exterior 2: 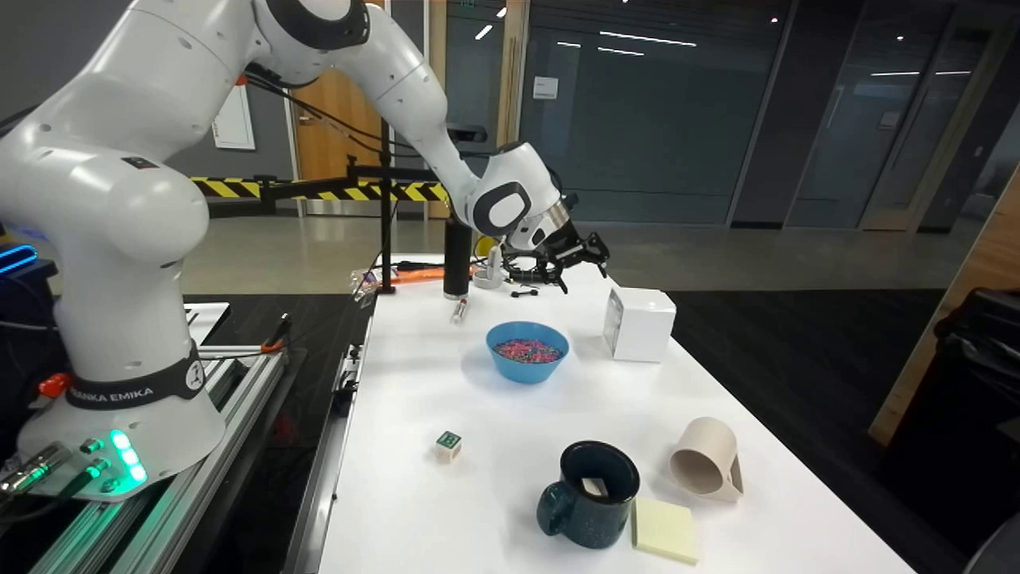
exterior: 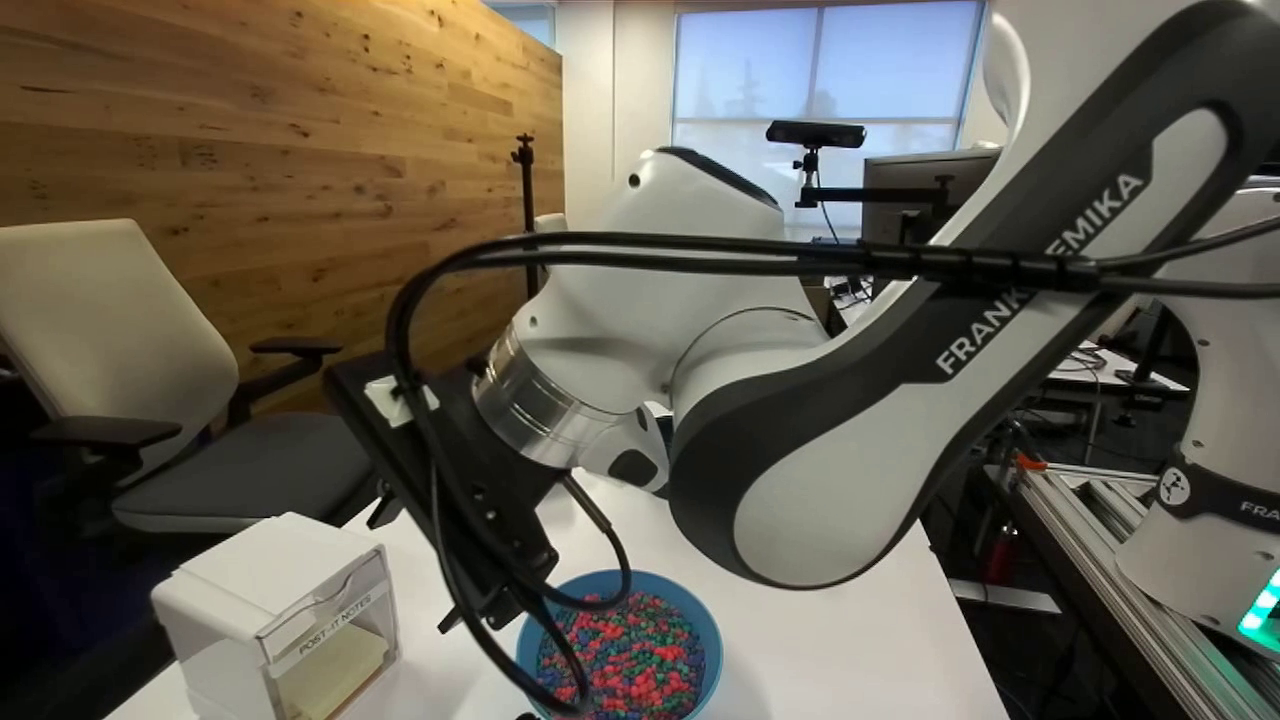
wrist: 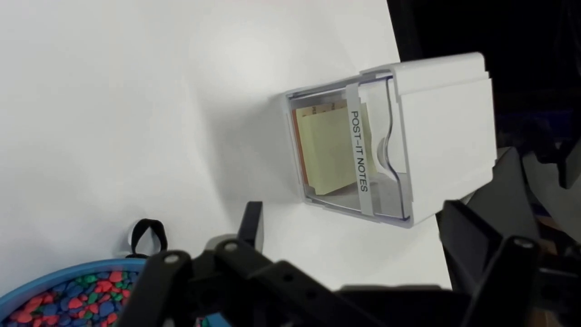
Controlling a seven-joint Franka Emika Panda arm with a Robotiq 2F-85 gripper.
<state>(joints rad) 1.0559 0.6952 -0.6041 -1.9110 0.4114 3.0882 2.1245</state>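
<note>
My gripper (wrist: 353,211) is open, with nothing between its fingers. It also shows in an exterior view (exterior 2: 584,281), raised above the far part of the white table. Nearest to it is a white box with a clear front labelled "POST-IT NOTES" (wrist: 449,136), holding yellow notes (wrist: 331,145). The box shows in both exterior views (exterior: 265,570) (exterior 2: 644,323). In the wrist view it lies just beyond the fingertips, and no contact is visible. A blue bowl (exterior 2: 522,368) of red, green and blue pebbles stands beside it; the wrist view shows part of its rim (wrist: 68,273).
A dark mug (exterior 2: 590,518) with a small object inside, a beige mug on its side (exterior 2: 709,450), a yellow note pad (exterior 2: 665,530) and a letter block (exterior 2: 448,446) are on the table. A black cylinder (exterior 2: 457,259) stands farther back. An office chair (exterior: 240,470) is beside the table.
</note>
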